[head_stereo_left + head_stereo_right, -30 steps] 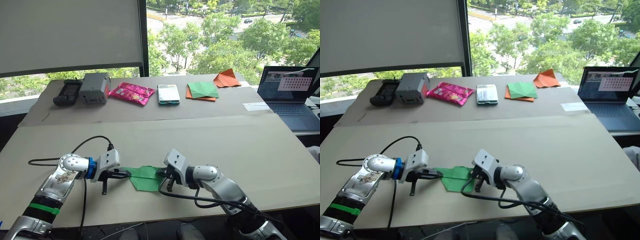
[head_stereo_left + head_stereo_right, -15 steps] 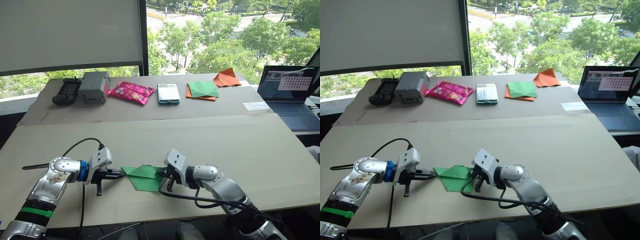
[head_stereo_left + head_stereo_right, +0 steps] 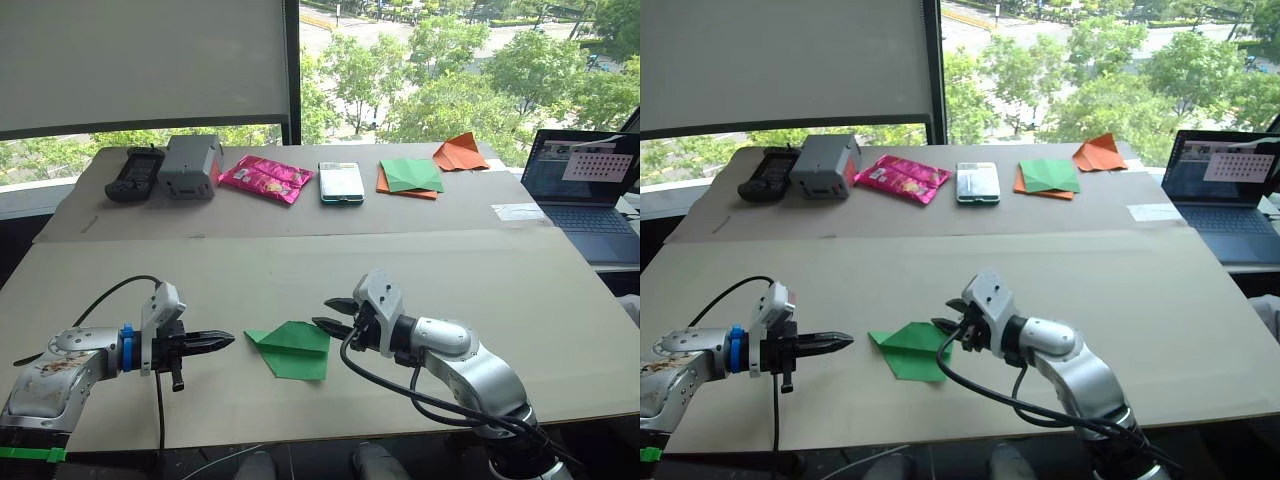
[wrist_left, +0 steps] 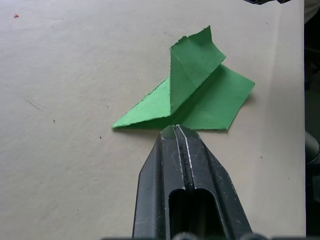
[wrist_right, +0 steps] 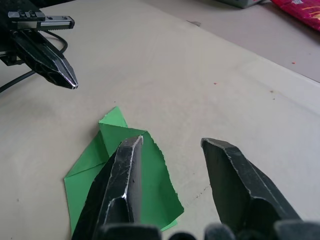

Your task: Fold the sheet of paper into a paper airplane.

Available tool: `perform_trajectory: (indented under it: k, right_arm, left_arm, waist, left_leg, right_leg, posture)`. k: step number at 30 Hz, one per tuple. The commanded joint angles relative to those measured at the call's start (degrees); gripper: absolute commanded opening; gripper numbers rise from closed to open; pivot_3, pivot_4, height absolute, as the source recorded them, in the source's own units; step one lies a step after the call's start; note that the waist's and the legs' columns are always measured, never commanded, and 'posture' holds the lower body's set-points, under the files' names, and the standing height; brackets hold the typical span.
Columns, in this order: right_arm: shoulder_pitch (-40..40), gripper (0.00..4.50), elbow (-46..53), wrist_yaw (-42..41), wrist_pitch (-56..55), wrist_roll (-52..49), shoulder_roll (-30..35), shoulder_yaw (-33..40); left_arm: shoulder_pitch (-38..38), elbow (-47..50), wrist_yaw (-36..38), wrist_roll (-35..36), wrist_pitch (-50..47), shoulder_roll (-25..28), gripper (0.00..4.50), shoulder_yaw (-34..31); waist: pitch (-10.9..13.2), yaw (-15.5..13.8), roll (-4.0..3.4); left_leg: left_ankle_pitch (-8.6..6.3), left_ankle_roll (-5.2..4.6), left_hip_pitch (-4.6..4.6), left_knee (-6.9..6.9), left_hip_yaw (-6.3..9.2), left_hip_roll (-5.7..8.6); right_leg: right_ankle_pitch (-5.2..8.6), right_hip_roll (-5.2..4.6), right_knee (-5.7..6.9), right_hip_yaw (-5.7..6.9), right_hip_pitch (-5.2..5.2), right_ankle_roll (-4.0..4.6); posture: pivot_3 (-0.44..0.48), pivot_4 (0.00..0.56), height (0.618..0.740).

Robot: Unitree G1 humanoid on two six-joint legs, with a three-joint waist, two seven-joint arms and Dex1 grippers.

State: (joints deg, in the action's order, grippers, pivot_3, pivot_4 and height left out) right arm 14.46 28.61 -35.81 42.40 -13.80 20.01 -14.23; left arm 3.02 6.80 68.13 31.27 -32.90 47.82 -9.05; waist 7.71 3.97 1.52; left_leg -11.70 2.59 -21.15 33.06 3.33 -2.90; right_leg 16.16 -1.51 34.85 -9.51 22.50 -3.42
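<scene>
Our left tool point(image 3: 222, 340) is pressed together, right tool point(image 3: 330, 313) spread; the light, flimsy green paper point(image 3: 290, 349) lies loose, best pinched along its raised fold.

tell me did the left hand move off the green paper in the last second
Yes. The left hand has pulled back toward the robot's left, away from the sheet of paper, which lies free on the table. Earlier its tips touched the paper's edge.
</scene>
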Motion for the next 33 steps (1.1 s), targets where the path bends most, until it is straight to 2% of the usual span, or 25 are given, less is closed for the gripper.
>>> perform_trajectory:
  k: [1, 2, 11, 14, 23, 33]
  right_arm:
    - [-0.6, 3.73, -1.5, -0.6, 0.1, -1.0, 1.2, 0.4]
    - [-0.6, 4.00, -3.0, -1.3, 0.0, -1.9, 0.9, 0.5]
    - [1.2, 4.00, -12.9, -6.9, -4.6, -3.8, -0.3, -0.7]
    - [1.2, 3.20, -13.3, -7.8, -4.5, -5.0, -0.8, -0.2]
    - [0.8, 0.09, -12.8, -8.5, -4.4, -5.0, -0.9, -1.2]
    - [1.5, 0.04, -7.4, -7.1, -8.0, -4.2, -0.7, -0.5]
  left_arm:
    - [-0.8, 2.8, -1.4, 1.2, 0.1, -1.0, 0.00, -0.7]
    - [-0.8, 3.1, -1.8, 1.2, 0.1, -1.5, 0.00, -0.4]
    - [-0.7, 3.9, -2.9, 1.1, 0.4, -2.7, 0.00, 0.3]
    - [-0.8, 3.9, -3.2, 0.9, 0.7, -2.9, 0.00, 0.3]
    - [-1.3, 4.0, -4.1, 0.6, 1.3, -3.2, 0.00, 0.5]
    - [1.8, 2.3, -5.0, 0.6, 0.6, -3.3, 0.00, 1.2]
  waist:
    - [0.0, 0.1, 0.01]
    - [0.0, 0.1, 0.03]
    - [0.0, 0.1, 0.06]
    - [0.0, 0.1, 0.06]
    - [0.0, 0.1, 0.05]
    - [0.0, 0.0, 0.05]
  left_leg:
    - [0.00, 0.01, 0.00, 0.00, -0.01, 0.00]
    - [0.01, 0.00, 0.01, 0.00, -0.01, 0.00]
    - [0.02, -0.02, 0.03, 0.00, -0.02, 0.01]
    - [0.03, -0.03, 0.02, 0.00, -0.01, 0.01]
    - [0.03, -0.03, 0.03, 0.01, -0.01, 0.02]
    - [0.03, -0.03, 0.02, 0.01, -0.01, 0.03]
  right_leg:
    - [0.00, -0.01, 0.00, 0.00, 0.00, 0.00]
    - [-0.01, -0.01, 0.01, 0.00, 0.00, 0.01]
    - [-0.02, 0.02, 0.03, 0.00, -0.02, 0.02]
    - [-0.02, 0.03, 0.03, 0.00, -0.04, 0.02]
    - [-0.02, 0.03, 0.04, 0.00, -0.07, 0.02]
    - [-0.02, 0.03, 0.04, 0.00, -0.08, 0.01]
  posture:
    - [0.000, 0.150, 0.740]
    - [0.000, 0.150, 0.740]
    - [0.000, 0.150, 0.740]
    - [0.000, 0.150, 0.740]
    - [0.000, 0.150, 0.740]
    - [0.000, 0.150, 0.740]
